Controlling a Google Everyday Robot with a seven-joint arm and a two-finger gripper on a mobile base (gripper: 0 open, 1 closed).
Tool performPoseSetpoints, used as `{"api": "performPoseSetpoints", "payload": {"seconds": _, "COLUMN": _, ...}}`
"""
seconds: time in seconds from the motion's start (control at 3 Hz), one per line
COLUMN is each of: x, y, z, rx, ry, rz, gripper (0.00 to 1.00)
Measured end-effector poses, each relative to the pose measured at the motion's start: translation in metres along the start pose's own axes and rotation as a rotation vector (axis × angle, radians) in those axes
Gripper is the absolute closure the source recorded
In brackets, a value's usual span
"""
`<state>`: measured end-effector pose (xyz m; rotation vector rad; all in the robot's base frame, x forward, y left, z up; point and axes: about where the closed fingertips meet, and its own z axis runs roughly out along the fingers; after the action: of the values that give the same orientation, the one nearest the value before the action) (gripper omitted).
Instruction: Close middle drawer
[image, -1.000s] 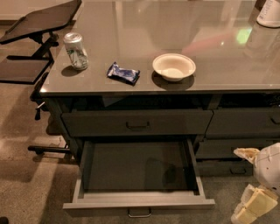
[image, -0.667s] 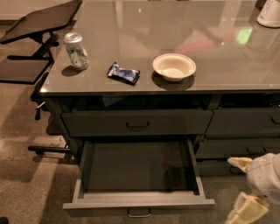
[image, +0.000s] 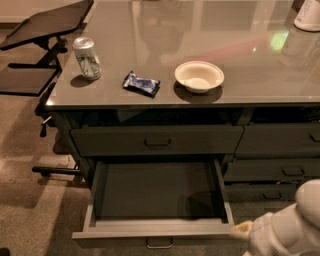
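The middle drawer (image: 150, 229) sits pulled fully out at the lower centre of the frame. Its dark tray is bare and its handle (image: 160, 244) is at the bottom edge. It has not moved in the last second.

What has changed is the gripper (image: 248, 233). It has slid in from the lower right edge, and its pale tip is now just beside the drawer's front right corner. Contact cannot be made out, but the gripper is mostly open, though whether it is narrowing cannot be told. This looks like the approach to a push. The closing itself is not yet begun, and a shove at one corner could skew the drawer on its runners.

The top drawer (image: 157, 141) above is shut, as are the drawers (image: 280, 141) to the right. On the glossy grey counter (image: 240, 55) stand a can (image: 86, 57) at the left, a blue packet (image: 141, 83) near it and a white bowl (image: 199, 76) at centre. A white container (image: 308, 15) is cut off at the upper right. A black stand (image: 47, 22) fills the upper left, over a speckled floor (image: 30, 215).
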<state>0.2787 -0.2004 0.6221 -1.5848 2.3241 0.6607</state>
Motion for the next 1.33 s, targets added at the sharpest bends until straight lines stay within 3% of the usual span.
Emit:
{"api": "performPoseSetpoints", "payload": {"seconds": 0.33, "x": 0.012, "y": 0.008, "z": 0.065, "rx": -0.103, "ry": 0.012, "rz": -0.007, "gripper": 0.50}}
{"api": "performPoseSetpoints", "payload": {"seconds": 1.0, "x": 0.022, "y": -0.008, "z": 0.170, "rx": -0.221, "ry": 0.055, "rz": -0.015, "gripper": 0.96}}
{"api": "performPoseSetpoints", "payload": {"seconds": 1.33, "x": 0.016, "y": -0.027, "z": 0.198, "rx": -0.226, "ry": 0.063, "rz": -0.025, "gripper": 0.81}}
